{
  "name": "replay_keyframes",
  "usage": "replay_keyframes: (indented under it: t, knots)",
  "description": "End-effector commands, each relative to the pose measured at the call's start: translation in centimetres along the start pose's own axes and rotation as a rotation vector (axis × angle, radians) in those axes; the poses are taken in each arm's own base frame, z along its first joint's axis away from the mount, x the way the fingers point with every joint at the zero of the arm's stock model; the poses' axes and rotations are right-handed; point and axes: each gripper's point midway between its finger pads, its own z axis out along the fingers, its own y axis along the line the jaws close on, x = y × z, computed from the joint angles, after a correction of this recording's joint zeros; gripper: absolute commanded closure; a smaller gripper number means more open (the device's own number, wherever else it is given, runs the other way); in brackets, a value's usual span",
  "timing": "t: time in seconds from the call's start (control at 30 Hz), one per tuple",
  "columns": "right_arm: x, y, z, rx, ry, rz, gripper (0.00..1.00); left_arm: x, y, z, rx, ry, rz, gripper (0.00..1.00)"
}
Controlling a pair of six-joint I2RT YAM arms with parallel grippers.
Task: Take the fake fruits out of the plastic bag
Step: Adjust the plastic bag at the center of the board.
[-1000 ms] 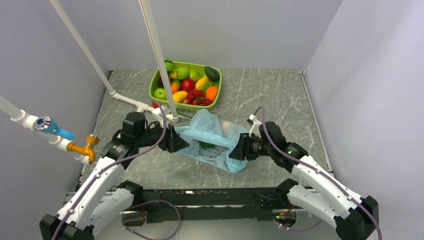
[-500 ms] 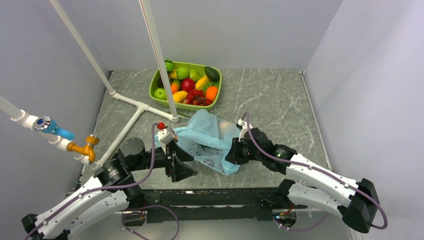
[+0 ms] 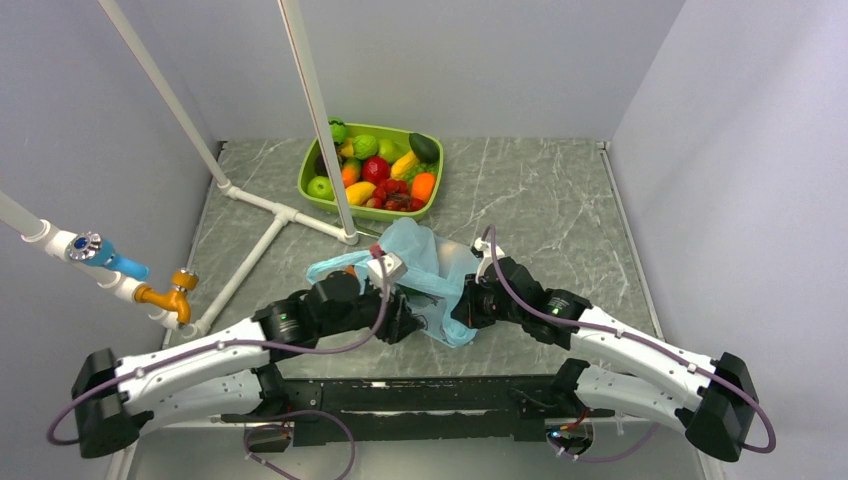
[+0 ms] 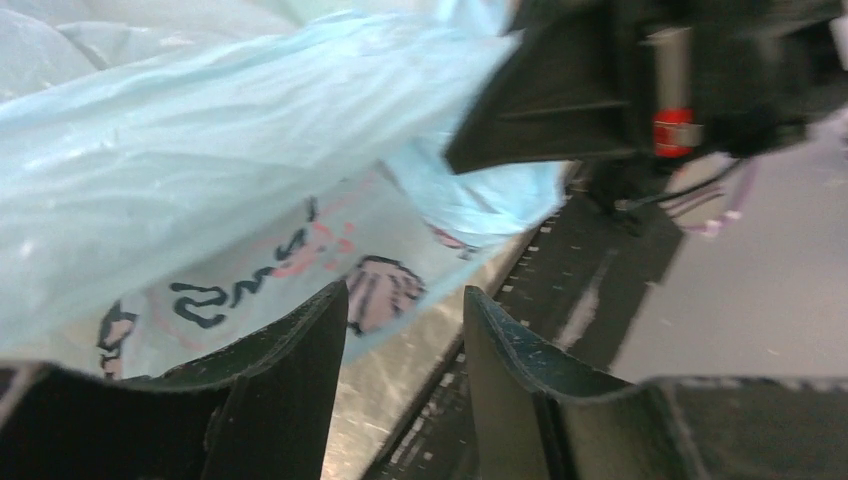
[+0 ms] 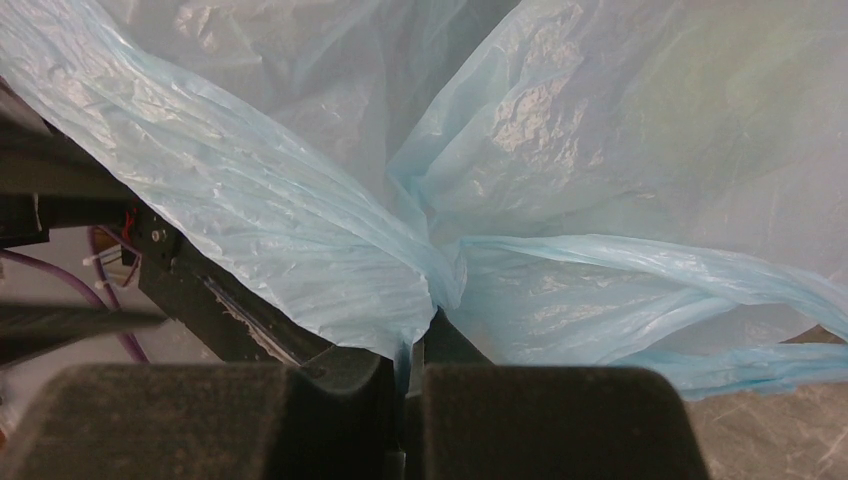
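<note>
The light blue plastic bag (image 3: 425,262) lies crumpled mid-table with its printed side toward the near edge. My right gripper (image 3: 466,304) is at the bag's right near corner, shut on a gathered fold of the film (image 5: 408,335). My left gripper (image 3: 405,322) is well above the table at the bag's near edge. Its fingers (image 4: 300,380) stand apart, with the bag's printed lower edge (image 4: 380,295) just above the tips and nothing clamped. The fake fruits inside are mostly hidden; a pale peach-toned bulge (image 3: 456,252) and a greenish tint (image 5: 720,90) show through the film.
A lime-green tray (image 3: 430,205) full of toy fruit stands at the back, behind the bag. A white pipe frame (image 3: 262,203) with an upright pole (image 3: 318,120) crosses the left side. An orange and blue tap (image 3: 165,295) sits at the left edge. A black rail (image 3: 420,395) runs along the near edge.
My left arm swung from the bag's left side round to its near edge, and its jaws narrowed. The right gripper closed onto the bag's fold and shifted slightly left.
</note>
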Motion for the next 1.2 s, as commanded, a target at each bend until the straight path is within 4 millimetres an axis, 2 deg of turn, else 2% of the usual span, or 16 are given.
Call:
replay_keyframes:
  t: [0.0,0.17,0.43,0.5,0.63,0.73,0.93,1.07,1.17]
  knots:
    - [-2.4,1.5,-1.0,-0.042,-0.090,0.009,0.97,-3.8,1.3,2.8,-0.109,-0.101,0.075,0.51]
    - [-2.3,1.4,-1.2,-0.037,-0.088,0.004,0.97,-3.9,4.8,5.3,-0.248,-0.110,0.046,0.52]
    - [-1.9,1.1,-1.4,-0.042,-0.094,0.013,0.97,-5.4,7.8,7.7,-0.364,-0.102,0.066,0.38]
    - [-1.8,1.1,-1.5,-0.040,-0.089,0.010,0.98,-5.8,8.1,7.9,-0.382,-0.088,0.082,0.38]
    - [-1.8,0.6,-1.8,-0.020,-0.098,0.009,0.98,-6.4,7.3,7.7,-0.334,-0.078,0.089,0.39]
    - [-2.2,0.0,-2.1,0.014,-0.124,0.010,0.98,-4.6,6.6,7.5,-0.274,-0.038,0.068,0.40]
    - [-2.7,-2.5,-2.4,0.151,-0.170,0.056,0.87,2.7,4.4,5.6,-0.073,0.051,-0.052,0.38]
    - [-4.0,-2.5,-3.0,0.172,-0.204,0.012,0.76,7.5,5.3,4.4,-0.079,0.107,-0.140,0.38]
    - [-5.4,-2.0,-3.7,0.190,-0.214,-0.035,0.68,10.0,6.1,4.1,-0.099,0.140,-0.165,0.37]
